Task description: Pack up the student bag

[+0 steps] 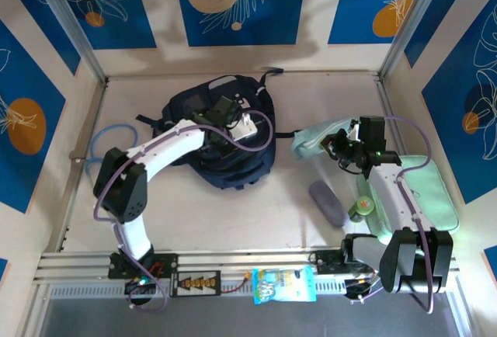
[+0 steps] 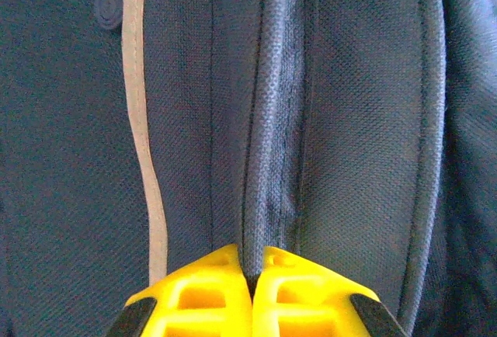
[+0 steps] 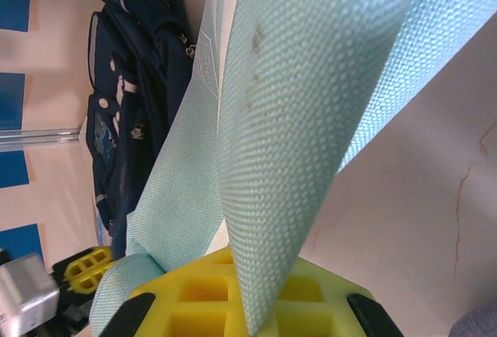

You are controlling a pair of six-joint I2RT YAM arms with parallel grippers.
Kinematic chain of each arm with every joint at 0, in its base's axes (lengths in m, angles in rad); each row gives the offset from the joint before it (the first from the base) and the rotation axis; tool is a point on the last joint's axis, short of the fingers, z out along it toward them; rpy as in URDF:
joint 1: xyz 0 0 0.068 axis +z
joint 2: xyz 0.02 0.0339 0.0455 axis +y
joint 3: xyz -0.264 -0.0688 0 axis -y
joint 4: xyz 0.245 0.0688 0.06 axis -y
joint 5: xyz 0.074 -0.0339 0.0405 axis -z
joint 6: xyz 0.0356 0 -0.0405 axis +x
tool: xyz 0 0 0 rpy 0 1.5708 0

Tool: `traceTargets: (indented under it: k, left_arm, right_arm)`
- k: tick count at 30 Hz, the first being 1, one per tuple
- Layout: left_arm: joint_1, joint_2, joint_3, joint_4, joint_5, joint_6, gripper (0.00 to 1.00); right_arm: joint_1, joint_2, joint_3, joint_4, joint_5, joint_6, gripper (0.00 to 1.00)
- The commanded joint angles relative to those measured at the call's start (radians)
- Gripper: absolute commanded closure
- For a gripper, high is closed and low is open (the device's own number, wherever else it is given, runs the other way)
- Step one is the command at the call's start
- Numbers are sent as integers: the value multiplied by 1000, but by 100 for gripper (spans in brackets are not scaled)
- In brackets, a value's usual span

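Left pincer (image 2: pixel 251 276) pinches a fabric ridge of the student bag (image 2: pixel 357 119).

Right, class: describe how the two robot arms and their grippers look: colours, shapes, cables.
Both arms, left arm and right arm, have white links, black joint housings and a lilac cable looping alongside. The left gripper and right gripper carry yellow pocketed fingers.
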Motion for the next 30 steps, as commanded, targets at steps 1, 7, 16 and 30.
traceTargets:
  k: [1,7,16,30]
  left_arm:
    - [3,-112,-21,97,-9,-17,100]
    - [4,-207,-3,148,-93,-88,100]
    - [4,-236,121,132,-36,-217,100]
    - [12,-97,392,47,29,-339,100]
  right_arm:
    - [-4,-25,-6,-13,0,9,100]
    - [19,-28,2,-15,-12,-5,100]
    - [266,-6,74,46,34,38,100]
    - [624,408,259,421,225,155,100]
